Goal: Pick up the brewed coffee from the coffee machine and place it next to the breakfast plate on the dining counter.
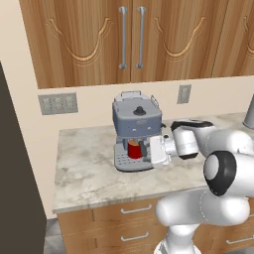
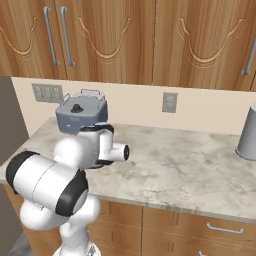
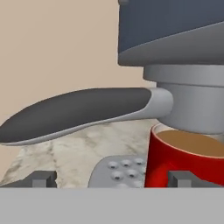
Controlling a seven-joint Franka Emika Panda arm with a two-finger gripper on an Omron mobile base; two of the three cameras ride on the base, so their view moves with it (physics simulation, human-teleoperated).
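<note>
Mug [image 3: 186, 159]: sat lower right, under spout, off-centre.
Jaws: stood wide open, empty.
Advice: shift right, centre before closing.

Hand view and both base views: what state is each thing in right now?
Small red mug: upright on the drip tray, full of brown coffee, not gripped.
Blue-grey espresso machine: upright; dark portafilter handle attached.
Two-finger gripper: open, level with the mug.
Wooden upper cabinet doors: closed.
Counter drawers: closed.

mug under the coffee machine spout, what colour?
Red mug, brown coffee inside, sitting on the silver drip tray. Clearest in the hand view.
</note>
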